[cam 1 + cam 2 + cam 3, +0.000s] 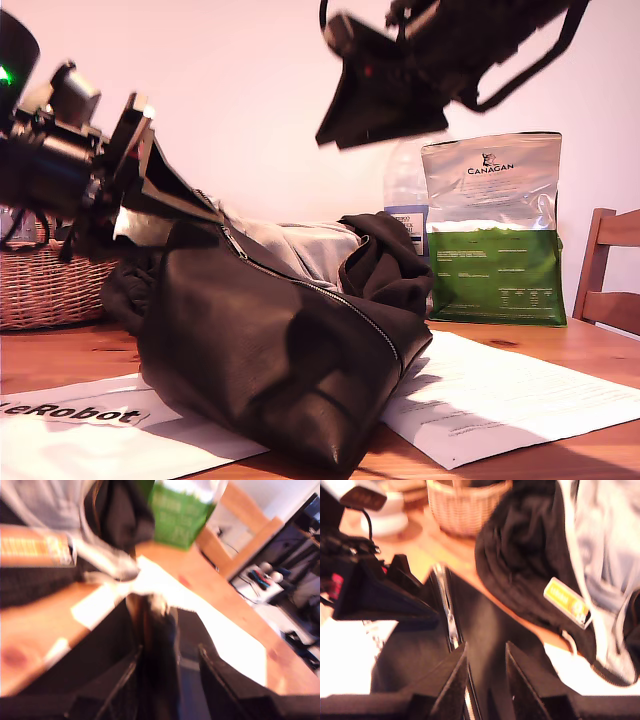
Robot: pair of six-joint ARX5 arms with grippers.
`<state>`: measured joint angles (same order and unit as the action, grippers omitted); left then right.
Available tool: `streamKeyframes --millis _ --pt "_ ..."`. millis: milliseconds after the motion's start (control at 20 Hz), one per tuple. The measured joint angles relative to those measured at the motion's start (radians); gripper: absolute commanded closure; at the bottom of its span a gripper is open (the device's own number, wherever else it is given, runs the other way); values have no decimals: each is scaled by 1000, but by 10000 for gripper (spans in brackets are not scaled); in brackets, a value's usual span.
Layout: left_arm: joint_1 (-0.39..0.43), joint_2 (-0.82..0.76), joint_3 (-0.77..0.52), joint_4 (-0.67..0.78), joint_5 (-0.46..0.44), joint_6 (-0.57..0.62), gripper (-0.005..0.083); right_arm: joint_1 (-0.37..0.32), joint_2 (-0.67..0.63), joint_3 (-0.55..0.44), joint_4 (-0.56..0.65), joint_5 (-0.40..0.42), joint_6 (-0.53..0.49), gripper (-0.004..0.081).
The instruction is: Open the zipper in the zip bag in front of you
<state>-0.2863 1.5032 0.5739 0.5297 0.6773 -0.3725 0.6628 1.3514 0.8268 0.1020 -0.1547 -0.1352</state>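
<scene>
The zip bag (pixel 270 360) is a dark leather wedge lying on the table, with the zipper (pixel 310 285) running as a silver line down its top edge. At the exterior view's left, my first gripper (pixel 205 208) is shut on the bag's raised end, and dark leather (pixel 165 630) fills the space between its fingers (pixel 125 680). My second gripper (pixel 340 135) hangs blurred high above the bag, open and empty. Its wrist view looks down on the zipper (pixel 449 615), the bag (pixel 485 625) and my first gripper (pixel 380 595). I cannot make out the pull tab.
Black and grey garments (pixel 385 260) are heaped behind the bag. A wicker basket (pixel 50 285) stands at the exterior view's left, a CANAGAN foil pouch (pixel 490 230) and a wooden chair (pixel 610 270) at its right. White papers (pixel 500 395) lie on the wooden table.
</scene>
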Motion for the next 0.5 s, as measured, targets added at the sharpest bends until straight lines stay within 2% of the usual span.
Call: streamKeyframes --millis 50,100,150,250,300,500 --pt "0 0 0 3 -3 0 543 0 5 0 -1 0 -1 559" --pt "0 0 0 3 -6 0 692 0 6 0 -2 -10 -1 558" --pt "0 0 0 2 -6 0 804 0 6 0 -1 -23 -1 557" --pt "0 0 0 11 -6 0 799 0 6 0 0 -49 -26 538" --pt "0 0 0 16 -2 0 799 0 8 0 2 -67 -76 509" --pt "0 0 0 29 51 -16 799 0 49 0 11 -187 -154 487"
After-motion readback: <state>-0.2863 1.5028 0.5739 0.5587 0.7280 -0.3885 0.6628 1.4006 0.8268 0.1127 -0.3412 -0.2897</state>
